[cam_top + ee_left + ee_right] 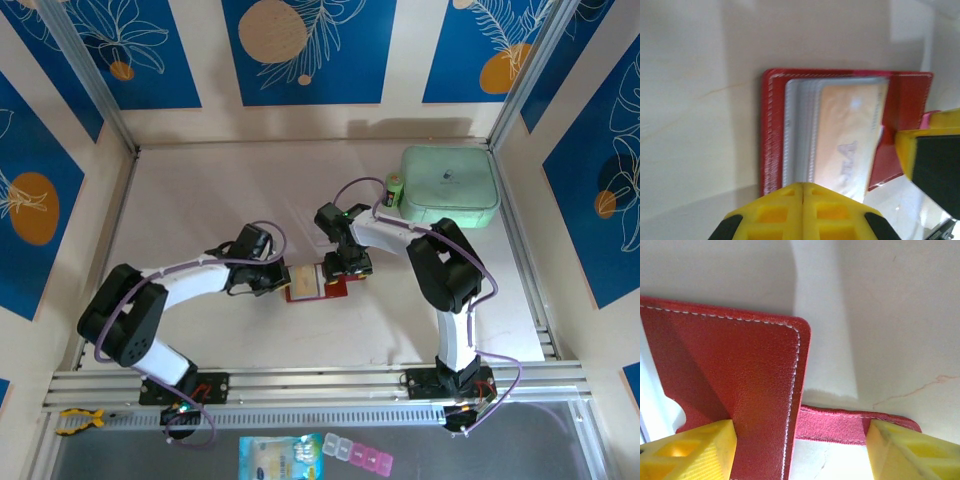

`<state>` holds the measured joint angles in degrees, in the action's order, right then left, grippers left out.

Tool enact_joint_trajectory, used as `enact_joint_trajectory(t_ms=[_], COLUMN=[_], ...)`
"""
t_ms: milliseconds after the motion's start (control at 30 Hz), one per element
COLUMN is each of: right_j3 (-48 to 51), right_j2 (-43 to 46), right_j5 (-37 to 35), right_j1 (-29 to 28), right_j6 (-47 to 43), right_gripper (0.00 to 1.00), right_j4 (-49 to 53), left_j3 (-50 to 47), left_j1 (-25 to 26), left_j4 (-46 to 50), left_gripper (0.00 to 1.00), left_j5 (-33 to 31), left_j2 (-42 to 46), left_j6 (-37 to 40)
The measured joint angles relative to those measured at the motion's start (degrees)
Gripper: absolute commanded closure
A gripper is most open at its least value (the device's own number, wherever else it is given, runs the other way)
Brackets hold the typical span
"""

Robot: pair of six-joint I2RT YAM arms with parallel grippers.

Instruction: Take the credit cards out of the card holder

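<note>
The red card holder point(335, 285) lies open on the table between the two arms. In the left wrist view the card holder point(774, 130) shows its greyish clear pockets, with a tan-gold credit card point(847, 135) in the top pocket. My left gripper point(802, 186) is shut, its tip at the near edge of the pockets with something thin most likely between the fingers. My right gripper point(800, 450) stands open, straddling the red cover flap point(740, 375) and the snap tab point(840, 426). One finger point(690, 452) touches the flap. In the top view the left gripper point(283, 280) and right gripper point(345, 268) flank the holder.
A big mint green case point(450, 185) stands at the back right with a small green object point(395, 188) beside it. Metal rails run along the table's sides and front. Below the front rail lie a blue packet point(282, 458) and a pink pill box point(358, 455).
</note>
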<state>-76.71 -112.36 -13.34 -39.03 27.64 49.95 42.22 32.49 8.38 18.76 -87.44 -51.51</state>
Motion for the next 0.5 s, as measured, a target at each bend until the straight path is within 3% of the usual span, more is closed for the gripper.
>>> enact_joint_trajectory(t_ms=[500], right_j3=[0.61], right_j2=[7.69], right_j5=[1.01], right_j1=[-0.33], right_j6=[1.66], right_gripper=[0.37], right_j4=[0.00], left_j3=[1.29], left_j1=[0.02], left_j4=[-1.03], left_gripper=[0.97], left_j5=[0.76], left_j2=[-1.42], left_j6=[0.85])
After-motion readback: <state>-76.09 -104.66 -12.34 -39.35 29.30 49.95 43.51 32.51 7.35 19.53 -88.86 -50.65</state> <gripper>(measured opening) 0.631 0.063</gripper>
